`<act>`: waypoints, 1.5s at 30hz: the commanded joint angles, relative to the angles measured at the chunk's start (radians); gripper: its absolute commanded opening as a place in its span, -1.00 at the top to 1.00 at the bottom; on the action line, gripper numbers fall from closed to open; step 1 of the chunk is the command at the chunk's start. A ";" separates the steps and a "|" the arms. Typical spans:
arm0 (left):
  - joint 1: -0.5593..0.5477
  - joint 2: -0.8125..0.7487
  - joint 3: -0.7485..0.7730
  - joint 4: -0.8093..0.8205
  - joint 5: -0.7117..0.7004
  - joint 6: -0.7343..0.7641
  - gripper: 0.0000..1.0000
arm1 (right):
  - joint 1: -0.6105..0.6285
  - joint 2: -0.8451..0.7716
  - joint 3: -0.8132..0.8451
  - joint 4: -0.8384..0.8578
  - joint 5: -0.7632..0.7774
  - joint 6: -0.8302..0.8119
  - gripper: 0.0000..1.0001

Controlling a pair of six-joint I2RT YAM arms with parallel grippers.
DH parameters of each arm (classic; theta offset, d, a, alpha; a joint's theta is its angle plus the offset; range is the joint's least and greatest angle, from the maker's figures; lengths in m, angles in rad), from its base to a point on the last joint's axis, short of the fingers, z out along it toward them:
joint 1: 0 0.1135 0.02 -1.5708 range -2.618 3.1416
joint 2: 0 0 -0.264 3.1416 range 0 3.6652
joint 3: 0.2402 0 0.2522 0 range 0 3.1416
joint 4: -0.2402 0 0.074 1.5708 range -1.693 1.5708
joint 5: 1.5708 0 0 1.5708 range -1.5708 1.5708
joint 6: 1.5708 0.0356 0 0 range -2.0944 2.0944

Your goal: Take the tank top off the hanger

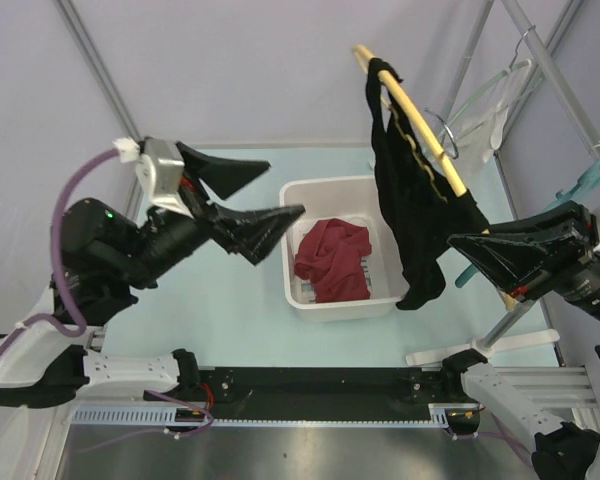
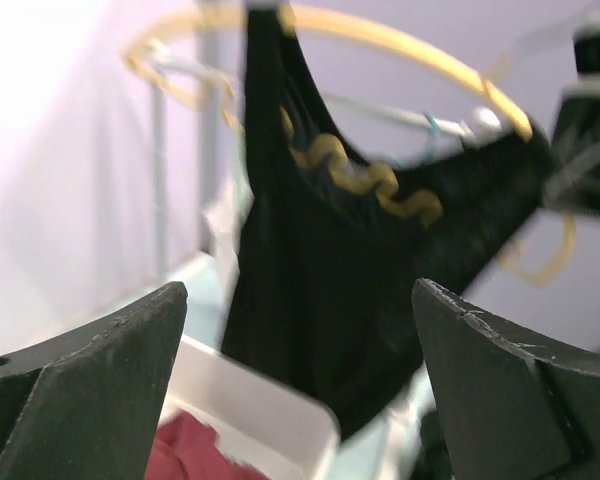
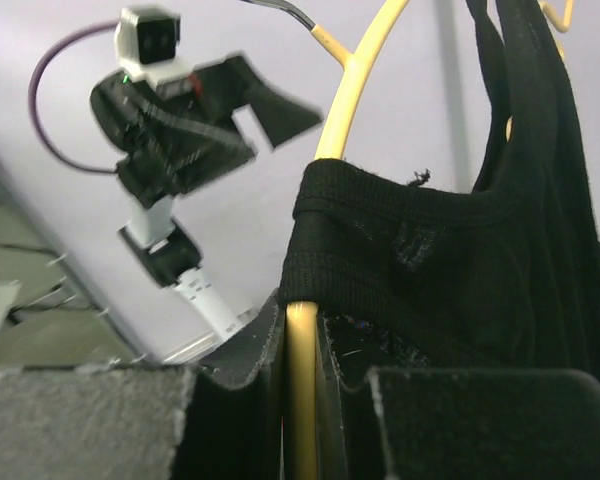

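Top external view shows you the black tank top (image 1: 410, 200) hanging lengthwise from the slanted yellow hanger (image 3: 301, 390), straps up and hem toward the counter (image 1: 230, 300), with your right jaws clenched on the hanger's lower end and your left jaws spread wide, empty.

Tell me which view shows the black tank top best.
Top external: the tank top hangs in full, strap to hem, on the yellow hanger. Left wrist shows it blurred, bottom in view; right wrist shows only a part draped over the hanger.
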 commanded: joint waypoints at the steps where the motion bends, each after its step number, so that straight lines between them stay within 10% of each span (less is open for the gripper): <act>1: 0.032 0.092 0.148 -0.035 -0.144 0.092 -0.99 | 0.004 0.033 -0.059 0.255 -0.182 0.103 1.00; 17: 0.345 0.298 0.245 0.050 0.262 -0.052 -0.81 | 0.002 0.007 -0.208 0.379 -0.305 0.218 1.00; 29: 0.399 0.299 0.239 0.087 0.335 -0.084 1.00 | 0.002 -0.021 -0.244 0.323 -0.330 0.197 1.00; 38: 0.477 0.292 0.265 0.055 0.177 -0.024 1.00 | 0.002 -0.073 -0.247 0.017 -0.361 0.051 1.00; 45: 0.590 0.353 0.220 0.011 0.183 -0.119 1.00 | 0.004 -0.139 -0.244 0.105 -0.417 0.123 1.00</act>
